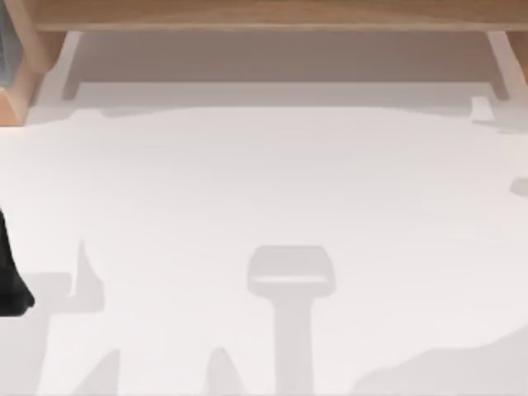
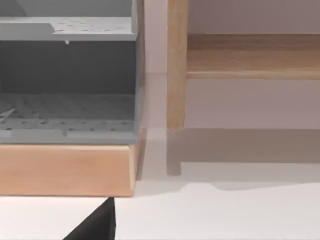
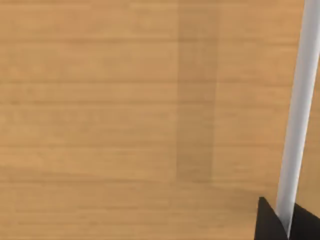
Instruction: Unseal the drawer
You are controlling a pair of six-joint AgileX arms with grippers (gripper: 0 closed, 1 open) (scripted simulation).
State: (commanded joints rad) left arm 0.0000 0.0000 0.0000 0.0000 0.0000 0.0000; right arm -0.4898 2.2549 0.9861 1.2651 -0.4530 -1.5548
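Table (image 1: 264,190): white, flat top, crossed by soft grey shadows.
Far edge of the table: a light wooden frame (image 1: 272,15) runs along it, its pale legs standing on the white top.
Left far corner: a wooden-based cabinet (image 2: 67,167) with grey perforated shelves (image 2: 67,117) rests on the table, just beside a wooden leg (image 2: 176,65) of the frame.

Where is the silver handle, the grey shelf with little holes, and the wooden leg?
Silver handle (image 3: 297,115): right wrist view, middle of the bar, against the wooden drawer front.
Grey shelf (image 2: 67,117): left wrist view, its perforated floor.
Wooden leg (image 2: 176,65): left wrist view, mid-length of the post.
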